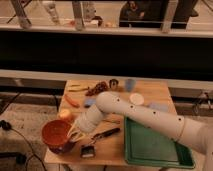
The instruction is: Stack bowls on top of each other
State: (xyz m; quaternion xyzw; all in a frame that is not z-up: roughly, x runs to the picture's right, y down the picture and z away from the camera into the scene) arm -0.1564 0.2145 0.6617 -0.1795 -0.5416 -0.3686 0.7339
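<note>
Wood table [148,90], orange bowl [55,133] nr edge, end effector [75,134] at its rim

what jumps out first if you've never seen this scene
The big white arm stretches across the wooden table from the right. Its gripper is at the right rim of the orange-red bowl, at the table's front left corner. A green tray fills the front right.

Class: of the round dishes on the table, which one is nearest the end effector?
The orange-red bowl at the front-left corner; the end effector is at its rim. The white dish and blue cup stand farther back.
</note>
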